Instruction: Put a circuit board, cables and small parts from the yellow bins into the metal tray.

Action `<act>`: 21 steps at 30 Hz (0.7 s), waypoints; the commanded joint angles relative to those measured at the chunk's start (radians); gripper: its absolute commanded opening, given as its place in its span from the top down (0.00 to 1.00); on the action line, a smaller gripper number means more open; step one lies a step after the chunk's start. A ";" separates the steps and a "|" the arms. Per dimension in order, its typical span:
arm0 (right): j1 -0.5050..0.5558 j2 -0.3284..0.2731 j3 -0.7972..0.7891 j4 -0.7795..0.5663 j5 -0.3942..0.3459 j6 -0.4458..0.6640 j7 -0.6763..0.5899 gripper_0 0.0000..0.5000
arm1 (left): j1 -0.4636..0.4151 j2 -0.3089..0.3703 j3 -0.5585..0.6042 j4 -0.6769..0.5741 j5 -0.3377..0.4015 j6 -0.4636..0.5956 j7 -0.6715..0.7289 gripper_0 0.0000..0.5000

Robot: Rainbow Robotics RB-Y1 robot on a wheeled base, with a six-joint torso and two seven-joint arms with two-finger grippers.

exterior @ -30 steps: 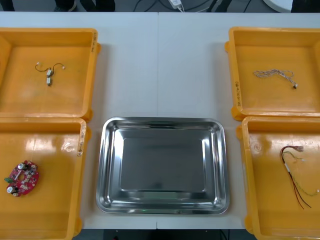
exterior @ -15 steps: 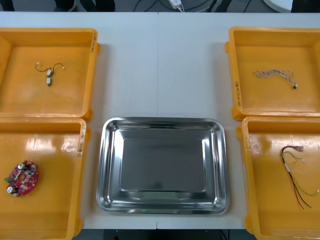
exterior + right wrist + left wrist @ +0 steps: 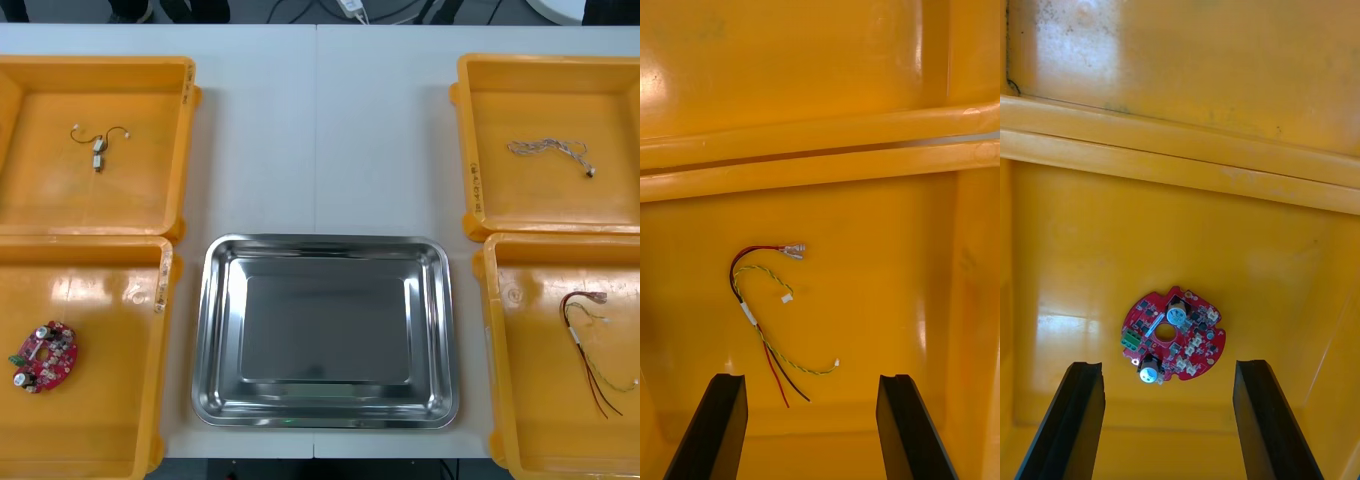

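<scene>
The left tool hangs over the near left bin, fingers wide apart and empty. The round red circuit board lies flat on the bin floor just ahead between them; I'd call it a light, stiff disc with fragile parts standing on top, so its bare rim looks the place to pinch. The right tool, equally open and touching nothing, looks down into the near right bin at the red and yellow cable, thin, limp and probably best taken at its white sleeve, while the metal tray sits bare on the table.
</scene>
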 commanded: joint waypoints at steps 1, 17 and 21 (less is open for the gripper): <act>0.013 0.011 -0.035 -0.026 -0.008 0.005 0.042 0.00 | 0.020 -0.009 0.030 -0.029 -0.010 0.009 -0.083 0.00; 0.013 0.011 -0.035 -0.026 -0.008 0.005 0.042 0.00 | 0.020 -0.009 0.030 -0.029 -0.010 0.009 -0.083 0.00; 0.013 0.011 -0.035 -0.026 -0.008 0.005 0.042 0.00 | 0.020 -0.009 0.030 -0.029 -0.010 0.009 -0.083 0.00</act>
